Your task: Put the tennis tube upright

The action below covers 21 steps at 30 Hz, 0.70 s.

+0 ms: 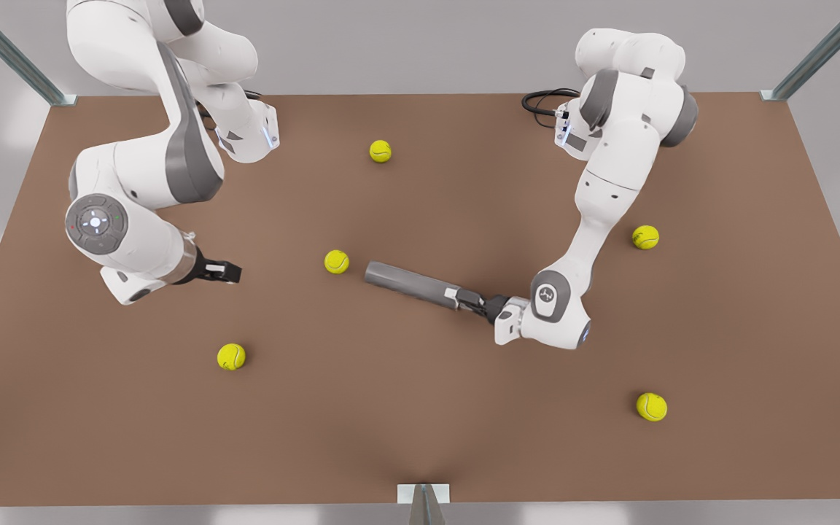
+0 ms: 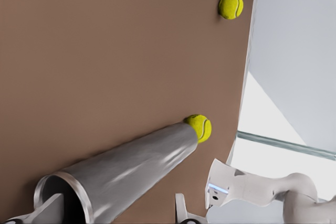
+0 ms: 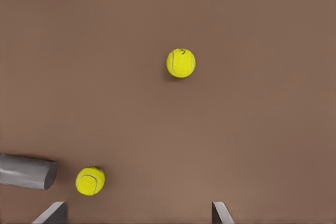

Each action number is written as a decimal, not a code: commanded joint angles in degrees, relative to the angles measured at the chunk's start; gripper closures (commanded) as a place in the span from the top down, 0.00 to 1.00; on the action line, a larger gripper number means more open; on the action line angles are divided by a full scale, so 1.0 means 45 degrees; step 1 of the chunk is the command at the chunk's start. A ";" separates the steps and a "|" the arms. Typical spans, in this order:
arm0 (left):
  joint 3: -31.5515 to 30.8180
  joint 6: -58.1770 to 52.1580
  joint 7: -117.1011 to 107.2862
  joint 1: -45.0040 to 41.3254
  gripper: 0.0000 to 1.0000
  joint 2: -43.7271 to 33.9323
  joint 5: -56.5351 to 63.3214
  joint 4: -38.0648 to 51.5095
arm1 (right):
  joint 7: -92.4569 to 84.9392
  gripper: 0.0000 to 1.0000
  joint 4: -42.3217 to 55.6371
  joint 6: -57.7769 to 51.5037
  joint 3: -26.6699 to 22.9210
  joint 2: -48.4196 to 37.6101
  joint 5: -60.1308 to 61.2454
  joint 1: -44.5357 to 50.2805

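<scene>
The dark grey tennis tube [image 1: 409, 283] lies on its side near the middle of the brown table [image 1: 464, 408]. Its rimmed open end points toward the front view's right. There my left gripper [image 1: 467, 297] is open around the rim. In the left wrist view the tennis tube [image 2: 136, 161] runs away from the camera, and one finger [image 2: 52, 208] sits inside its mouth. My right gripper [image 1: 227, 272] waits at the front view's left, open and holding nothing, well away from the tube. The right wrist view shows the tube's far end [image 3: 26, 170] and the right gripper [image 3: 137, 219].
Several yellow-green tennis balls lie scattered on the table. One [image 1: 337, 261] rests just off the tube's far end, also the ball [image 2: 199, 127] and ball [image 3: 90, 180]. Others [image 1: 380, 151] [image 1: 231, 356] [image 1: 645, 237] [image 1: 651, 406] lie farther out. Metal frame posts [image 1: 424, 503] stand at the table edges.
</scene>
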 commanded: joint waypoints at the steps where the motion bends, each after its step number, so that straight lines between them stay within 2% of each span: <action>1: -0.0001 -0.0002 0.0000 -0.0010 1.00 -0.0001 -0.0018 -0.0012 | 0.0000 1.00 0.0000 0.0000 0.0001 0.0000 0.0004 -0.0004; 19: -0.0001 -0.0275 0.0020 -0.0479 1.00 0.0155 -0.1268 -0.0539 | -0.0039 1.00 0.0020 -0.0019 -0.0058 -0.0019 -0.0113 -0.0082; 21: -0.0001 -0.0275 0.0020 -0.0479 0.90 0.0155 -0.1268 -0.0598 | -0.0020 1.00 0.0020 -0.0019 -0.0058 -0.0019 -0.0113 -0.0102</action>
